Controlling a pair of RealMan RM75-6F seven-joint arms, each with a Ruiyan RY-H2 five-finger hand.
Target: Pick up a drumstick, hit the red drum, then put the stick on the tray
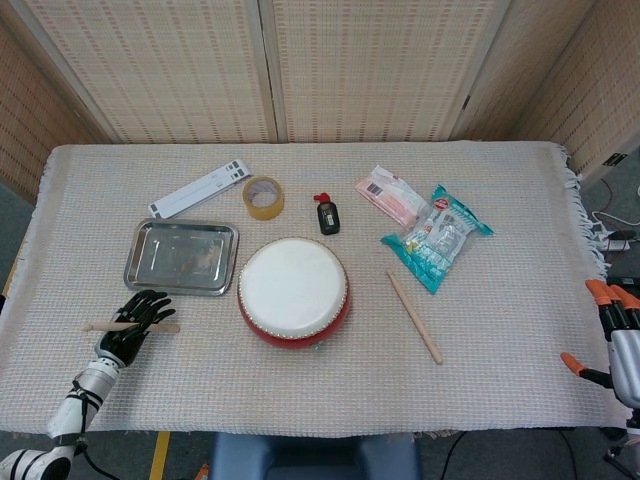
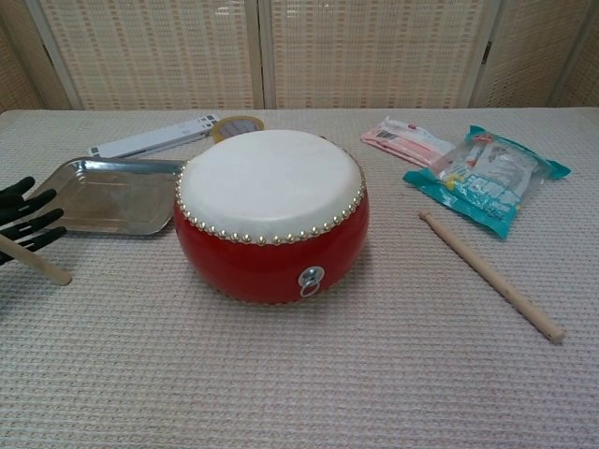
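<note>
The red drum [image 1: 293, 291] [image 2: 271, 210] with its white skin stands mid-table. Left of it lies the steel tray [image 1: 181, 256] [image 2: 103, 196]. One drumstick [image 1: 414, 316] [image 2: 491, 274] lies free on the cloth to the right of the drum. A second drumstick [image 1: 168, 327] [image 2: 37, 262] is held crosswise above the cloth in front of the tray. My black left hand [image 1: 135, 322] [image 2: 23, 220] holds it with fingers stretched out. My right hand [image 1: 615, 335], with orange fingertips, hangs off the table's right edge, fingers apart and holding nothing.
Behind the drum are a roll of tape [image 1: 264, 197], a white strip [image 1: 198, 190] and a small black bottle [image 1: 328, 214]. A pink packet [image 1: 391, 195] and a teal packet [image 1: 437, 235] lie at the back right.
</note>
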